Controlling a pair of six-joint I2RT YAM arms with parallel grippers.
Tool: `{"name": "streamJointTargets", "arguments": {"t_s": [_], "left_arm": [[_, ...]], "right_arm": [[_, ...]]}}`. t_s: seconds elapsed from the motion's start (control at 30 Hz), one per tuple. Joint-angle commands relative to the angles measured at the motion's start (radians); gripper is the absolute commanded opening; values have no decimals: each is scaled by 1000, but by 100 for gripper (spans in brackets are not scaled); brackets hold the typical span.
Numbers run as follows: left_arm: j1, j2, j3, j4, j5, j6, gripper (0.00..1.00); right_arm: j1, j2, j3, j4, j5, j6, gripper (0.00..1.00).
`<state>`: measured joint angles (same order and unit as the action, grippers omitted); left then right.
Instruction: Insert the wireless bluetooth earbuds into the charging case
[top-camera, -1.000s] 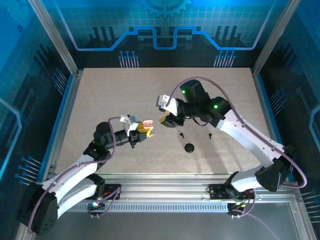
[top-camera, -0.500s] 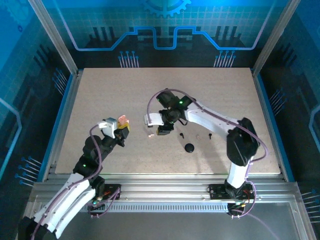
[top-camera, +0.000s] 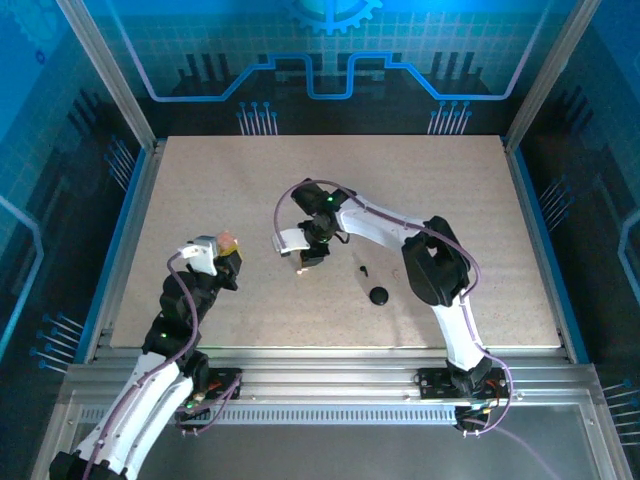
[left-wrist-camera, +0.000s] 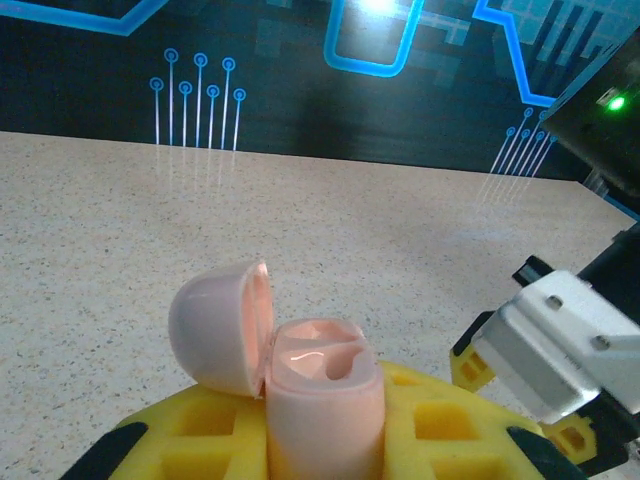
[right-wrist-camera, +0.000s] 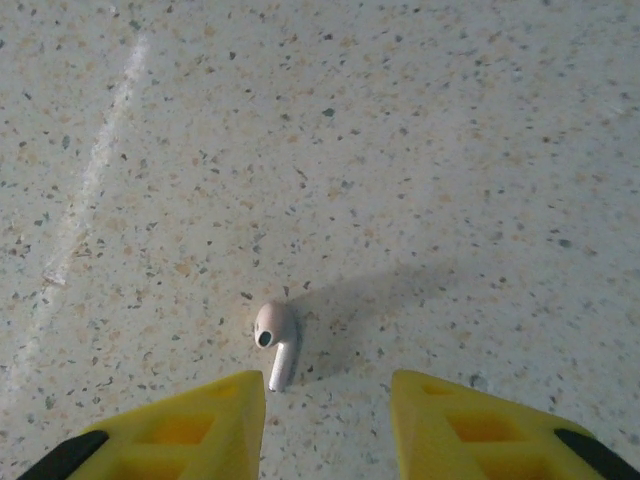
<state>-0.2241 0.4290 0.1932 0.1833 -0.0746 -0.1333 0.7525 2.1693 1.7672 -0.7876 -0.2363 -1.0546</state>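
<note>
Right arm repositioned over pale earbud; pick not yet made.
On the table (top-camera: 200, 180), the right gripper (right-wrist-camera: 325, 400) has swung left and down, jaws apart. The left gripper (top-camera: 232, 258) has drawn back, clenched on the open pink charging case (left-wrist-camera: 322, 400). The pale earbud (right-wrist-camera: 275, 338) lies loose below the right jaws, untouched; insertion pending.

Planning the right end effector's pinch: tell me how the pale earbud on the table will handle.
The pale earbud has a rounded, glossy head, so it may slip from a skewed pinch. Lying on its side on the table, a nudge likely spins it. Dwarfed by the right end effector, it is probably very light.
</note>
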Motion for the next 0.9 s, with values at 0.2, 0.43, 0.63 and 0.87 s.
{"name": "streamJointTargets", "arguments": {"t_s": [0.2,0.43,0.63,0.87], "left_arm": [[9,-6,-9,-7,-28,-2,15],[9,-1,-14,3,-27,-1,15],[9,-1,-17,10,-21,-1,15],[9,-2,-22,15,-18,-2,15]], "right_arm": [[43,122,136,-155,22,-76,35],[50,152,181,-203,9,-71,34],[58,195,205,-233,41,-76,33],[62,217,224,-245,58,-72,32]]}}
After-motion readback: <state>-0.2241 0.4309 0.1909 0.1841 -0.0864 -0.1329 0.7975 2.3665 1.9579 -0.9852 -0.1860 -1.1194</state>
